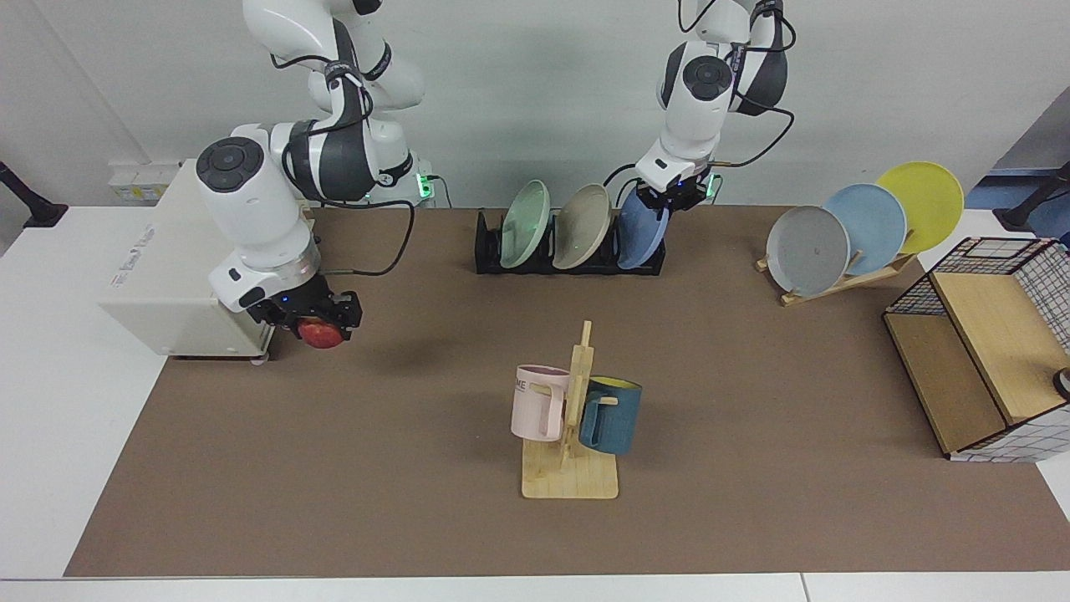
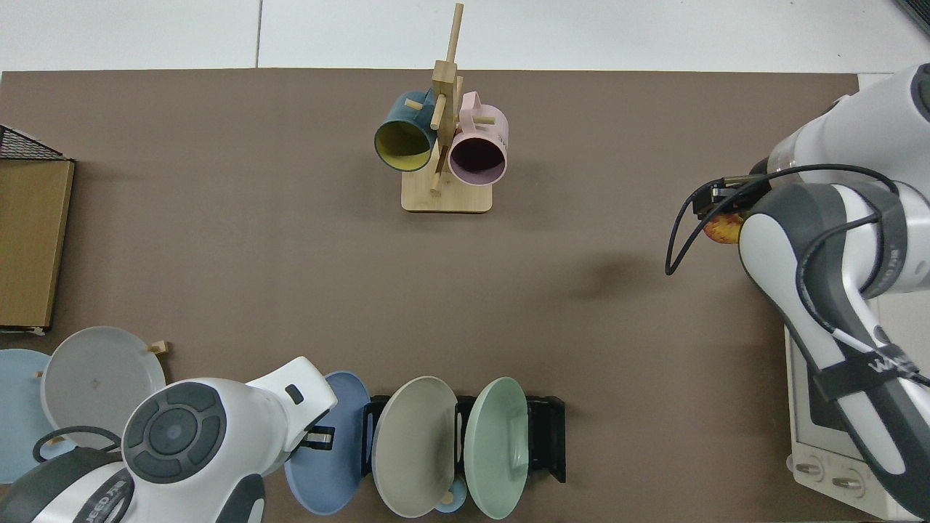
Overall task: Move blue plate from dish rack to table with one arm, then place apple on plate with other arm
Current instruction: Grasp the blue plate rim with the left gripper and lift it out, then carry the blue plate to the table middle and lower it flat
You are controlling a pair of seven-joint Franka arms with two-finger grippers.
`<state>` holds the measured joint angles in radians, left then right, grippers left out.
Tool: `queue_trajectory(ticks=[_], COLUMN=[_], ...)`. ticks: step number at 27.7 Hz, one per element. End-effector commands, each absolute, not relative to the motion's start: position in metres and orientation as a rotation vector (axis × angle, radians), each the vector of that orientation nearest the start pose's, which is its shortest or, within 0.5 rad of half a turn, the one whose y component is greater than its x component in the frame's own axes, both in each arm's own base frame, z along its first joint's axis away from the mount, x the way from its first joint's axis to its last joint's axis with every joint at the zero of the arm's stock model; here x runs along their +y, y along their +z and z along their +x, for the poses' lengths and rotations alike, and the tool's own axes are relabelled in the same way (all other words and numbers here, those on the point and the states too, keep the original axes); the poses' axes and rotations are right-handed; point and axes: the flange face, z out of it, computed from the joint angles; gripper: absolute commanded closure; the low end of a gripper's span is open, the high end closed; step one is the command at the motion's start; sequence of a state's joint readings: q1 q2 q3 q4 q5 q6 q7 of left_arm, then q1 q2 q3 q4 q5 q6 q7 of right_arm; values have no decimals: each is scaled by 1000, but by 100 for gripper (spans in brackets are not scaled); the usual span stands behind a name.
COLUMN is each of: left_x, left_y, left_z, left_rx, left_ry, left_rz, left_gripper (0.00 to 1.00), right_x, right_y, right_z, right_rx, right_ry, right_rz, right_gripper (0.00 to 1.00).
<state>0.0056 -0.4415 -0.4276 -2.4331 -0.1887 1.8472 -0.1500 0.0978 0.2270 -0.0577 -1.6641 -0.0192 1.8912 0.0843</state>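
The blue plate stands nearly upright in the end slot of the black dish rack. My left gripper is at its top rim, shut on the rim. At the other end of the table's brown mat, my right gripper hangs well above the mat, shut on the red apple. The apple's shadow falls on the mat beside it.
A green plate and a beige plate fill the rack's other slots. A mug tree stands mid-table. A white toaster oven is behind the right gripper. A wooden rack with three plates and a wire-sided shelf stand past the left arm.
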Motion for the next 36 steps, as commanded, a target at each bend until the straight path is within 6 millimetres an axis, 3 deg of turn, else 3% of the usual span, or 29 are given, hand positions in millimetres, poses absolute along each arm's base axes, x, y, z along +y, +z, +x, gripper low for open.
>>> queue_trajectory(ticks=[1,9,15,19,25,29,36], left_x=[-173,-160,-155,-151,-131,-124,-117], left_y=[463,484,494,500,510,510,489], left_z=[367,386,417,442,488,504,533], left_rx=[201,207,200,172,43,-30,-125], left_ry=[219,166,161,162,145,99,-23], left_rz=[-3077,-3073,-3114,-3157,-3306,-3383,-3469], left_gripper=[98,100,100,100,100,100,100], right_x=[20,17,16,17,8,10,19], right_y=[493,540,554,573,575,575,576], right_z=[628,613,599,594,595,595,590], right_rx=[83,73,29,21,49,47,33], right_ry=[62,-39,12,-42,-63,-63,-51], right_rz=[-3175,-3169,-3170,-3157,-3149,-3148,-3147], right_gripper=[100,100,100,100,100,100,100])
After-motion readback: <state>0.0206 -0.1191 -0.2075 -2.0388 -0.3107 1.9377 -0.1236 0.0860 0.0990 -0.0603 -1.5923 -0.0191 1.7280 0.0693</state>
